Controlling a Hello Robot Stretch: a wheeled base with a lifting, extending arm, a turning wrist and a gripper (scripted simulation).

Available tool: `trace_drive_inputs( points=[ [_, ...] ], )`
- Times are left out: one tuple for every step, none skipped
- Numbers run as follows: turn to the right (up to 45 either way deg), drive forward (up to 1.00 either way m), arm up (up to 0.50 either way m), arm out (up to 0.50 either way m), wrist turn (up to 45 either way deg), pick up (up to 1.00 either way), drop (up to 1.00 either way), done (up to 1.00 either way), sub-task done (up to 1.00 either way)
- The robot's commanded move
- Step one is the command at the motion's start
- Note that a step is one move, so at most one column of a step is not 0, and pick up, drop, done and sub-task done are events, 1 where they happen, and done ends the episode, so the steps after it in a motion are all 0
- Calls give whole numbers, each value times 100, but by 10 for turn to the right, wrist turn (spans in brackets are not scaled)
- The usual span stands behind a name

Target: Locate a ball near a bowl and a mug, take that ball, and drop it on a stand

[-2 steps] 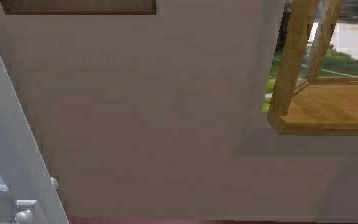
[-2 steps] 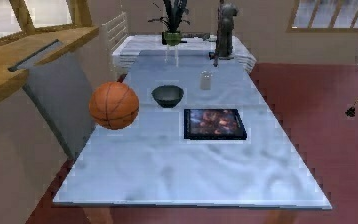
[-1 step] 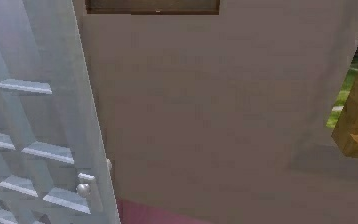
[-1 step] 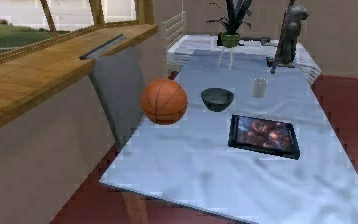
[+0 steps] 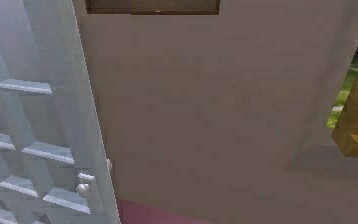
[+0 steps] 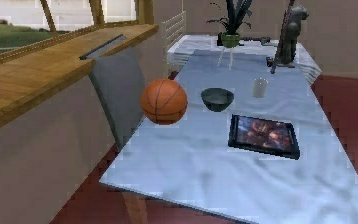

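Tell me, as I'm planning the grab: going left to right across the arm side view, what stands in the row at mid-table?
orange ball → dark bowl → pale mug. The flat dark panel lying nearer spans bowl and mug sideways, so it is left out.

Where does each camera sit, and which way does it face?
Forward view: on the robot, facing ahead and slightly down at a white door, a beige wall and a wooden frame at the right edge.
Arm side view: on the robot's body, facing sideways over a table with a ball, bowl and mug; wooden frame at left.
Shared: probably that wooden frame.
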Motion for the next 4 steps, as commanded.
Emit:
trace_drive_inputs(
  points=[
    [0, 0, 38, 0, 0, 0, 0, 0, 0],
    [0, 0, 0, 50, 0, 0, 0, 0, 0],
    [0, 0, 0, 0, 450, 0, 0, 0, 0],
    [0, 0, 0, 0, 450, 0, 0, 0, 0]
  ],
)
